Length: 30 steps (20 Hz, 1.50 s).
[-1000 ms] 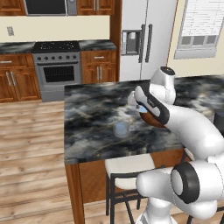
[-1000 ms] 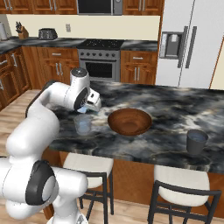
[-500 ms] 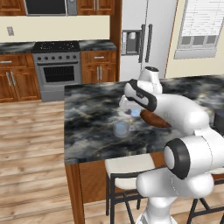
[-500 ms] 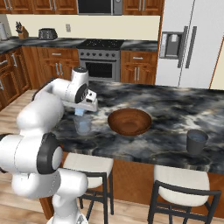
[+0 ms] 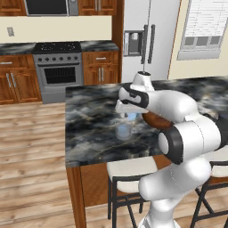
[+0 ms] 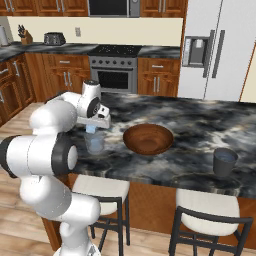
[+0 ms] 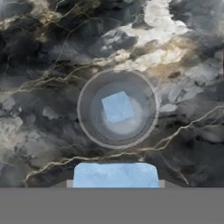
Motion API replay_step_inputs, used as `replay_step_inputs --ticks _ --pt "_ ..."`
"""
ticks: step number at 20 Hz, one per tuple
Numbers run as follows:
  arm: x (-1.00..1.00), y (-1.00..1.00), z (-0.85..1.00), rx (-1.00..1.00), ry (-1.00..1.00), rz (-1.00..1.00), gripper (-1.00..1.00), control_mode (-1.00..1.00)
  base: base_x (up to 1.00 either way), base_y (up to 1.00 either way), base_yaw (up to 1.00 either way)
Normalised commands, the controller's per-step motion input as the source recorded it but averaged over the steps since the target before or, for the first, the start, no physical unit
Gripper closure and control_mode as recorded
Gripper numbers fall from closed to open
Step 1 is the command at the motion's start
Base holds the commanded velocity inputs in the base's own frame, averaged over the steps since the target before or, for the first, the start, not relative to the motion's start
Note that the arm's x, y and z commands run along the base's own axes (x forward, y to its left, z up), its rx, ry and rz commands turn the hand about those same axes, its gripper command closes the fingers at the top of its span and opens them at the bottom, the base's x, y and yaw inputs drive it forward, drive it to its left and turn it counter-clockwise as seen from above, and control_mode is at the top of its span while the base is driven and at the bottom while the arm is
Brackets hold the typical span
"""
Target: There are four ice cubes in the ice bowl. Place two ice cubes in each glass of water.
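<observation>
Tool (image 6: 92,129) now directly above glass (image 6: 94,142)

Open air above the near glass; bowl and far glass lay off to one side

The short clear tumbler of water (image 7: 117,108) stood alone on the dark marbled island counter (image 6: 190,120), its mouth unblocked from above, one pale blue ice cube (image 7: 117,106) already lying inside it. The two-finger gripper (image 6: 93,128) hung directly over that tumbler, apart from its rim, with a second pale ice cube (image 7: 115,175) pinched between its tips. Just beside the tumbler, toward the island's middle, sat the wide reddish-brown wooden bowl (image 6: 148,139). Well beyond the bowl from the tumbler stood a darker glass (image 6: 224,161), with bare stone between them.
</observation>
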Motion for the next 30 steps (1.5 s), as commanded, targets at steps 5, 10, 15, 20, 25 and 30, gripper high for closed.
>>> replay_step_inputs --ticks 5,10,15,20,25,30 --pt "0.37 0.0 -0.32 0.0 0.0 0.0 1.0 -1.0 0.0 0.0 0.0" --pt "0.41 0.0 -0.26 0.0 0.0 0.0 1.0 -1.0 0.0 0.0 0.0" --pt "0.21 0.0 -0.27 0.0 0.0 0.0 1.0 -1.0 0.0 0.0 0.0" --pt "0.05 0.0 -0.25 0.0 0.0 -0.01 1.0 -1.0 0.0 0.0 0.0" --pt "0.0 0.01 -0.12 0.0 0.0 -0.03 1.0 -1.0 0.0 0.0 0.0" --pt "0.01 0.1 -0.11 0.0 0.0 -0.02 1.0 -1.0 0.0 0.0 0.0"
